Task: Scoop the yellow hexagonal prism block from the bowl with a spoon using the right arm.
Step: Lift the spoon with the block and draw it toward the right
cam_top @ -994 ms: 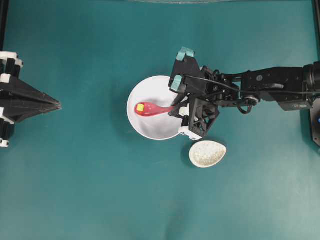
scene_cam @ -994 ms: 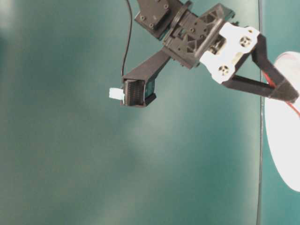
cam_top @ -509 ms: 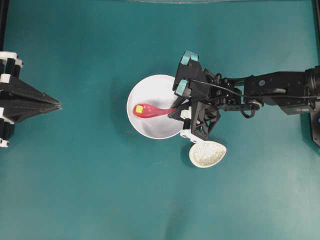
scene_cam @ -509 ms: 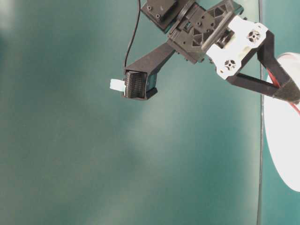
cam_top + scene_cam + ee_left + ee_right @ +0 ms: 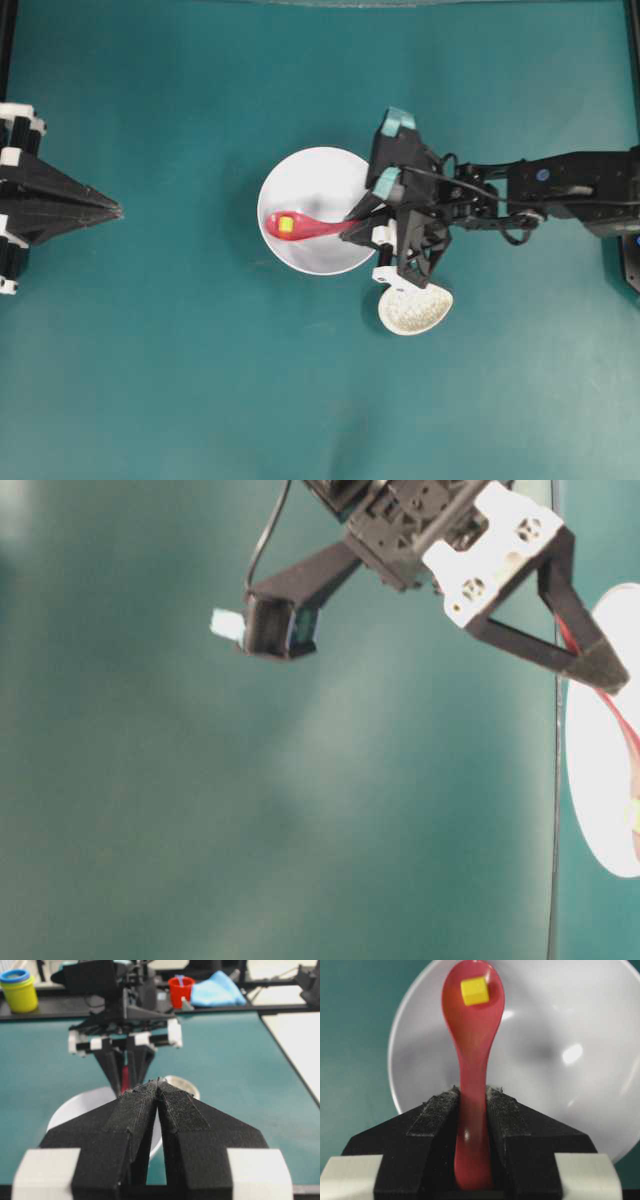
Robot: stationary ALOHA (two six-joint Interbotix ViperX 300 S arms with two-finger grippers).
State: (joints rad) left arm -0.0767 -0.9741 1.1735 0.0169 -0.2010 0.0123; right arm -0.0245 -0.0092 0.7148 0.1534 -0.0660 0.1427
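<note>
The white bowl (image 5: 318, 190) sits mid-table. Over its left half hangs the pink-red spoon (image 5: 300, 227), and the yellow hexagonal prism block (image 5: 286, 226) lies in its scoop. My right gripper (image 5: 352, 217) is shut on the spoon's handle at the bowl's right rim. In the right wrist view the spoon (image 5: 472, 1035) runs up from between the jaws with the block (image 5: 474, 991) near its tip, above the bowl (image 5: 560, 1060). My left gripper (image 5: 115, 210) rests shut and empty at the far left, its closed tips (image 5: 158, 1081) pointing toward the bowl (image 5: 80, 1107).
A speckled beige oval rest (image 5: 414, 308) lies just below and right of the bowl, under the right wrist. In the table-level view the right arm (image 5: 430, 530) hangs above the bowl's edge (image 5: 595, 780). Yellow and red cups and a blue cloth sit beyond the table.
The right arm has barely moved, still holding the spoon with the block in its scoop. The left arm has not moved.
</note>
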